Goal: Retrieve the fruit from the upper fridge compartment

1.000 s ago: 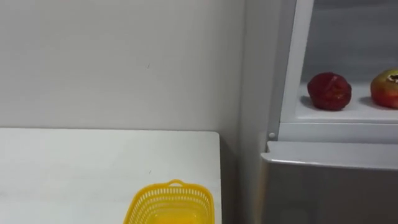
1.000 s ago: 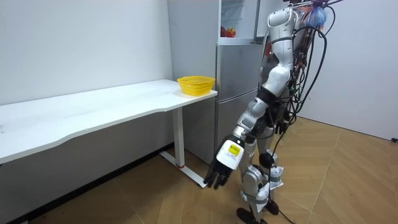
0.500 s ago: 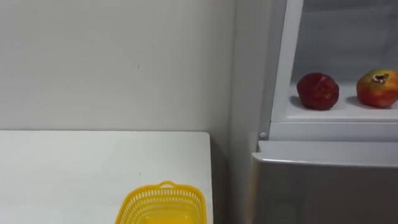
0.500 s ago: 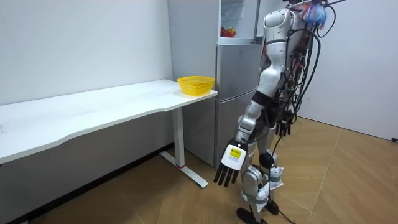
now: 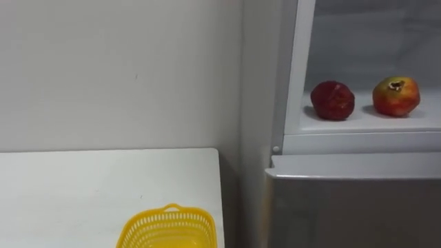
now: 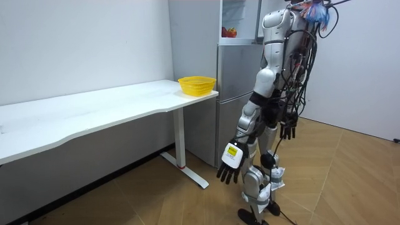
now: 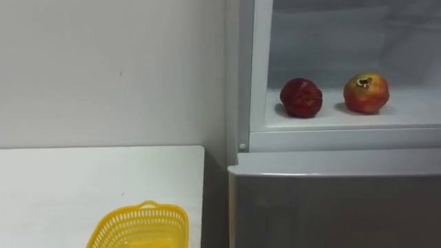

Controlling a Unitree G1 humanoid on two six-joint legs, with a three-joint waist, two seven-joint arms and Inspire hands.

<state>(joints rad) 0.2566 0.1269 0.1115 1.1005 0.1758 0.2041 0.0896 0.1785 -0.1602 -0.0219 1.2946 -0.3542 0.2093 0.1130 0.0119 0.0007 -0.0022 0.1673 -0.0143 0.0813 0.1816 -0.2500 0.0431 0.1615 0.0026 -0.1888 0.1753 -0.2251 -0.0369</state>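
Note:
In the open upper fridge compartment two fruits sit on a white shelf. One is a dark red pomegranate, the other a red-and-yellow pomegranate to its right. In the room view I stand facing the fridge, and both arms hang down away from the fruits. My left hand hangs low on the near side with relaxed fingers. My right hand hangs by my hip, and its fingers are loose too. Neither holds anything.
A yellow mesh basket stands at the right end of a white table, just left of the fridge. The closed grey lower fridge door is under the shelf. A pale wall rises behind the table.
My head camera has turned right, so the fruits and basket sit further left in the eye view. In the room view my left arm has swung back toward my legs.

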